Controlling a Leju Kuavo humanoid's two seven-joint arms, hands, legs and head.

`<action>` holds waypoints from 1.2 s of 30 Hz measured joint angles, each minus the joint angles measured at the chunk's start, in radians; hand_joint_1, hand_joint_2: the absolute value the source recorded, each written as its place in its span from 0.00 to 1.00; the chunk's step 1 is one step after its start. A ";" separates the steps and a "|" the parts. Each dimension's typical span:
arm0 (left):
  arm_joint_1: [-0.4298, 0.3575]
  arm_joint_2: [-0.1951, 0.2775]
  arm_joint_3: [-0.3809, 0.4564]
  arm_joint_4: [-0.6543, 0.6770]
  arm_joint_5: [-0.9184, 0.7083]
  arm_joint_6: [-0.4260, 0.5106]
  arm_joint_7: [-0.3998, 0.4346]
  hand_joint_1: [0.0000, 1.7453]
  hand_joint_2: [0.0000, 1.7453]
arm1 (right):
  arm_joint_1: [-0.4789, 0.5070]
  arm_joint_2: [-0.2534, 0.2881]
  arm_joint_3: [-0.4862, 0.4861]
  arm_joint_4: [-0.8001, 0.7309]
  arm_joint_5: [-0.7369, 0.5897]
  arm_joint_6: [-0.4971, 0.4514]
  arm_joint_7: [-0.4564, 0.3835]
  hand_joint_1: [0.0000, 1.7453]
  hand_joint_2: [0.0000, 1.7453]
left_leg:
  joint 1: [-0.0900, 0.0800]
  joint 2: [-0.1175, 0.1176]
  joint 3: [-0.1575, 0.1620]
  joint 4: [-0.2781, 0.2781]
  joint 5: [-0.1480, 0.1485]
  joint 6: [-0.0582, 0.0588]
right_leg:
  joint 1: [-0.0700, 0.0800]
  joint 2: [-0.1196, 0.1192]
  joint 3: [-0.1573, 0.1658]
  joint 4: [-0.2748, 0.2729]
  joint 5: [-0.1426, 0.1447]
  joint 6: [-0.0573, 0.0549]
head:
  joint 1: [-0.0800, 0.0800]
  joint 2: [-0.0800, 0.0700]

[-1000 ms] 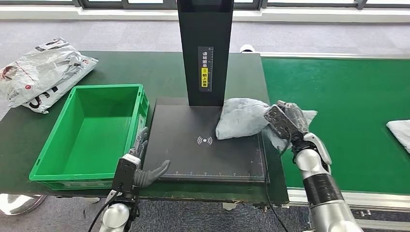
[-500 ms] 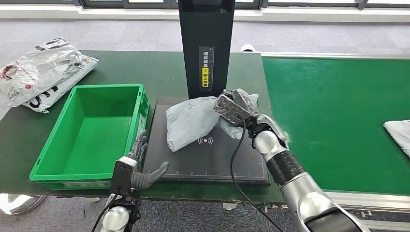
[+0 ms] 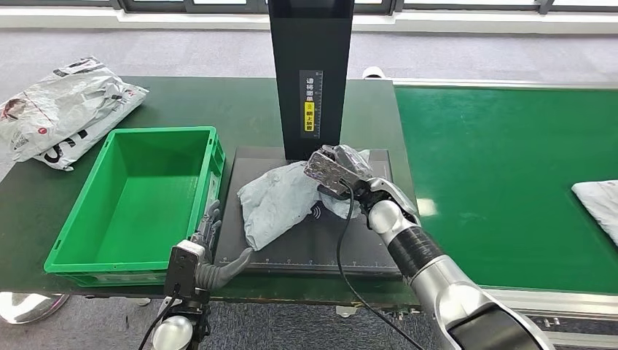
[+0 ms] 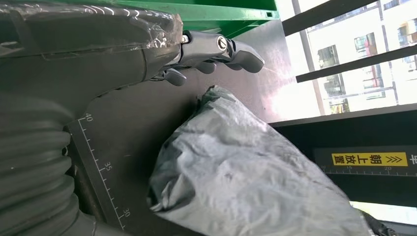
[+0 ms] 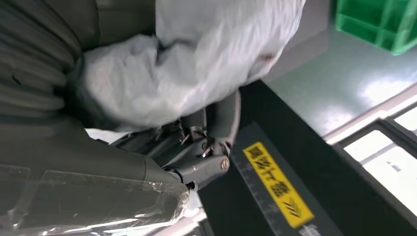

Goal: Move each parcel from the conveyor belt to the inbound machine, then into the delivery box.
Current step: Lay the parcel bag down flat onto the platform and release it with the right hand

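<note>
The right hand (image 3: 331,169) gripped one end of the grey parcel (image 3: 273,200), which lay across the black scanner plate (image 3: 328,244) below the black post (image 3: 311,73). The left hand (image 3: 218,255) rested at the plate's near corner, fingers spread and holding nothing, just beside the green box (image 3: 131,197). To do this step well, the parcel probably needed setting flat over the plate's centre mark before the fingers let go. The plate sat on a dark green table (image 3: 182,102) with white bags (image 3: 62,106) at its far corner; the green belt (image 3: 510,160) carried another parcel (image 3: 599,200), and grey floor lay beyond.
</note>
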 joint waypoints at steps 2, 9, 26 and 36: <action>0.000 0.001 -0.001 0.000 0.001 0.000 0.001 0.00 1.00 | -0.009 0.000 0.000 0.033 0.000 -0.001 0.007 0.00 1.00 | 0.000 0.000 0.000 0.000 0.000 0.000 | 0.000 0.000 0.000 0.000 0.000 0.000 | 0.000 0.000; 0.000 0.003 -0.004 0.000 0.002 0.000 0.002 0.00 1.00 | -0.019 -0.003 0.000 0.121 -0.003 -0.009 0.020 0.00 1.00 | 0.000 0.001 0.000 0.000 0.000 0.000 | 0.000 0.000 0.000 0.000 0.000 0.000 | 0.000 0.000; 0.012 0.018 -0.017 -0.002 0.007 -0.002 0.011 0.00 1.00 | 0.043 -0.081 -0.002 0.057 -0.052 0.041 -0.059 0.00 1.00 | 0.000 0.001 0.000 0.000 0.000 0.000 | 0.000 0.001 0.000 0.000 0.000 0.000 | 0.000 0.000; 0.052 0.015 -0.006 -0.050 -0.013 0.014 0.015 0.00 1.00 | 0.266 -0.165 -0.089 -0.524 -0.092 0.052 -0.038 0.00 1.00 | 0.000 0.001 0.000 0.000 -0.003 0.000 | 0.000 0.001 -0.001 0.000 -0.001 0.000 | 0.000 0.000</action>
